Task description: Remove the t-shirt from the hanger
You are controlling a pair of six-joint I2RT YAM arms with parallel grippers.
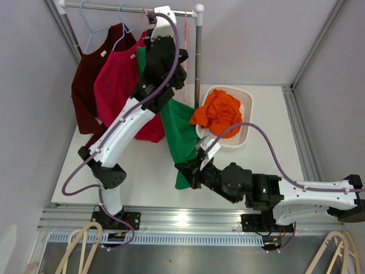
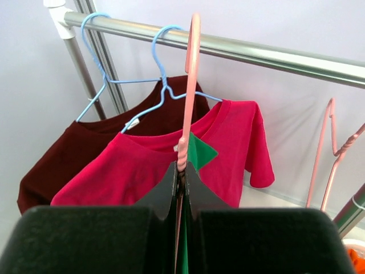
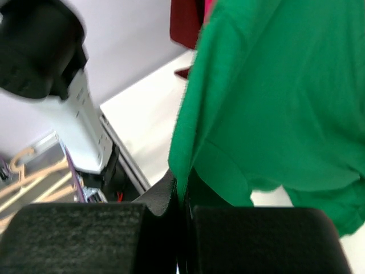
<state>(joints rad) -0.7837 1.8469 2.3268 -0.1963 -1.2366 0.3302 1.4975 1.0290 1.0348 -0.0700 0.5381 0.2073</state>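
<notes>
Left end effector (image 2: 181,170) clamped tight on thin pink wire hanger (image 2: 190,85), green cotton t-shirt (image 1: 178,128) hanging lengthwise below it, neck uppermost, lower edge pinched in closed right end effector (image 3: 181,191)

Robotics lab cell: white walls (image 1: 256,40), aluminium frame (image 1: 171,218), tabletop clothes rail (image 1: 105,6)

No word, number or brand can be read in any view. A small white neck label (image 2: 132,124) is sewn inside the collar of the crimson short-sleeved t-shirt (image 2: 142,171) on a blue wire hanger (image 2: 162,68), but its face is too small to make out. A similar white label (image 1: 104,54) sits at the collar of the dark maroon shirt (image 1: 85,91), also unreadable. A tiny yellowish mark (image 1: 149,87) on the left arm's black forearm housing (image 1: 154,80) is too blurred to tell. The green cotton t-shirt (image 3: 274,85) shows only plain cloth.
</notes>
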